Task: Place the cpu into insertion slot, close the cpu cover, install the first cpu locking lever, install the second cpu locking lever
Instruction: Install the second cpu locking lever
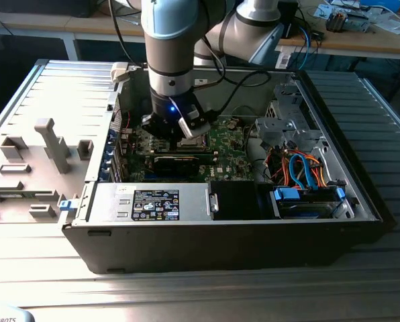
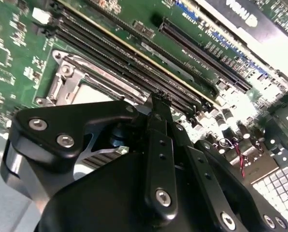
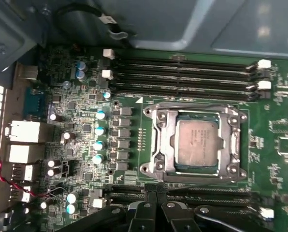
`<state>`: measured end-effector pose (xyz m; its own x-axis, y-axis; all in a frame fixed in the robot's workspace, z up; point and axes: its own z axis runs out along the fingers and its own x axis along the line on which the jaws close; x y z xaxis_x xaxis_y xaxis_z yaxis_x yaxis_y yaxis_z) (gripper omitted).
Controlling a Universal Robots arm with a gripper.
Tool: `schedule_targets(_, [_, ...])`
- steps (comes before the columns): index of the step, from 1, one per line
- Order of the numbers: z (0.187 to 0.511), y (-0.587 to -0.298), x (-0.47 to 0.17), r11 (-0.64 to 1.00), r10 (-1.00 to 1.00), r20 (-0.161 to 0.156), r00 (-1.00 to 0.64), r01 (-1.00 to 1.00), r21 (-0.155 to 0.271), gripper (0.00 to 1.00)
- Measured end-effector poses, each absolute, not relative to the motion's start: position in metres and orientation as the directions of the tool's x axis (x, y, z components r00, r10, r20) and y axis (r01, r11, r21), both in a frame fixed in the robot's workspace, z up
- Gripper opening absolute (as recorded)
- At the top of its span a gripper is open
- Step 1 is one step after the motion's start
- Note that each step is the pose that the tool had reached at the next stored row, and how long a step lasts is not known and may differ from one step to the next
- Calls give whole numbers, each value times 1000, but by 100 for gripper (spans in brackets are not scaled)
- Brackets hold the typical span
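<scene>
You see the cpu (image 3: pixel 197 143) seated in the slot (image 3: pixel 159 145) on the green board (image 3: pixel 279 121), with the cover (image 3: pixel 229 145) lying flat around it. The gripper (image 3: pixel 156 189) holds its fingers (image 3: pixel 150 193) pressed together, empty, just beside the slot's edge among the memory slots (image 3: pixel 182 77). The cpu lies clear of the fingers, untouched.

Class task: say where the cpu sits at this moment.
In the first wrist view the cpu lies flat in the insertion slot on the green board, framed by the metal cpu cover, between two banks of long black memory slots.
</scene>
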<state>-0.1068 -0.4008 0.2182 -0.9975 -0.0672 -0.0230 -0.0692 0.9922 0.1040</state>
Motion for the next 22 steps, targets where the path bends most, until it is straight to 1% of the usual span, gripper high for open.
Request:
schedule_targets(7, [209, -401, -109, 985, -104, -26, -994, -106, 137, 11])
schedule_targets(9, [208, -401, -109, 978, -110, -30, -993, -114, 174, 11])
schedule_targets(11, [204, -401, -110, 974, -114, -32, -993, -118, 191, 11])
schedule_targets(16, [199, -402, -110, 972, -116, -33, -993, -120, 204, 11])
schedule_targets(22, [205, -402, -109, 976, -117, -31, -993, -121, 179, 11])
